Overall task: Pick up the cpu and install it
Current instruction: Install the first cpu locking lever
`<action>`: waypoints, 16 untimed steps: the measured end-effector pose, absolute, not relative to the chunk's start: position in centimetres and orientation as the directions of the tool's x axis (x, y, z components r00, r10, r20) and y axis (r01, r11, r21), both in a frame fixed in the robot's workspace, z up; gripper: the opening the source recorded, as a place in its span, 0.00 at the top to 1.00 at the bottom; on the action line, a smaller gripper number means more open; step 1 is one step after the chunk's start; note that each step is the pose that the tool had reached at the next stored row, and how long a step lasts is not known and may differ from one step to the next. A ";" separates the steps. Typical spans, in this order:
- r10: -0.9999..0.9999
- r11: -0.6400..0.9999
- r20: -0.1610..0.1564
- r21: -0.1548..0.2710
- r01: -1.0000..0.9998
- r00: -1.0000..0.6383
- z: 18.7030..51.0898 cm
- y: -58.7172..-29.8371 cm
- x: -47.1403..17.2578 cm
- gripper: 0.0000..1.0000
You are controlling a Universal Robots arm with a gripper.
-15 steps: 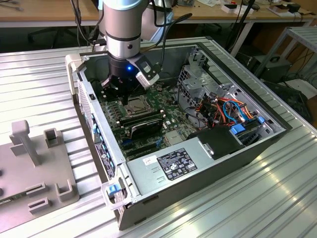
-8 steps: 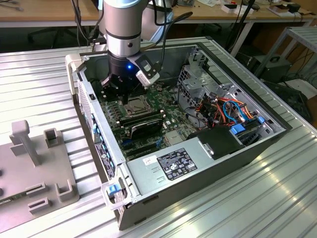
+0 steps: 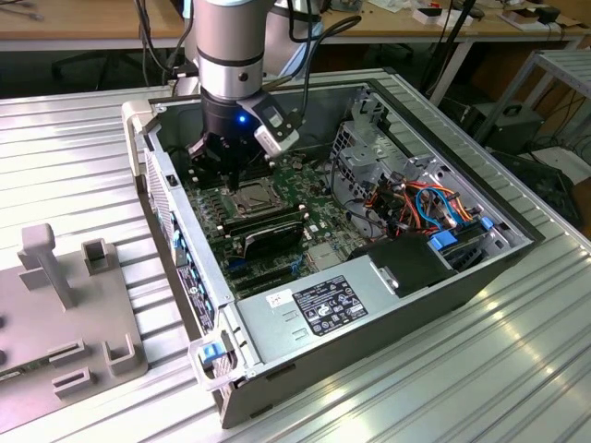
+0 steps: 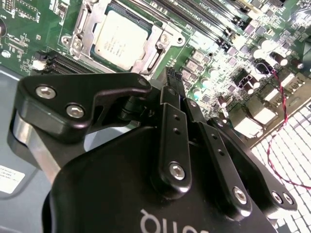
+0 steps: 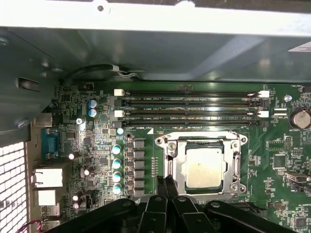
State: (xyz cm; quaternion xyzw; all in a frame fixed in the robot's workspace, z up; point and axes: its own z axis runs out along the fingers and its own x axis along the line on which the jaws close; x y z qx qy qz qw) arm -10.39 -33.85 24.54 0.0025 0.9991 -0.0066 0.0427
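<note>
Gripper [image 5: 167, 183], fingers pressed together and holding nothing, hovers just beside the cpu [image 5: 205, 167] seated in its motherboard socket [image 5: 171, 145].

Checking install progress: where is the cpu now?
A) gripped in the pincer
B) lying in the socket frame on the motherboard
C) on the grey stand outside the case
B: the cpu lies flat inside the socket frame, and the shut pincer beside it holds nothing.
</note>
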 end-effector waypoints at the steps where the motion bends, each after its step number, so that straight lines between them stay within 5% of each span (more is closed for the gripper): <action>1: 0.004 1.000 -0.085 -0.013 0.006 -0.996 24.6 -33.9 -10.4 0.89; 16: 0.004 1.000 -0.085 -0.013 0.005 -0.996 24.9 -33.8 -10.6 0.89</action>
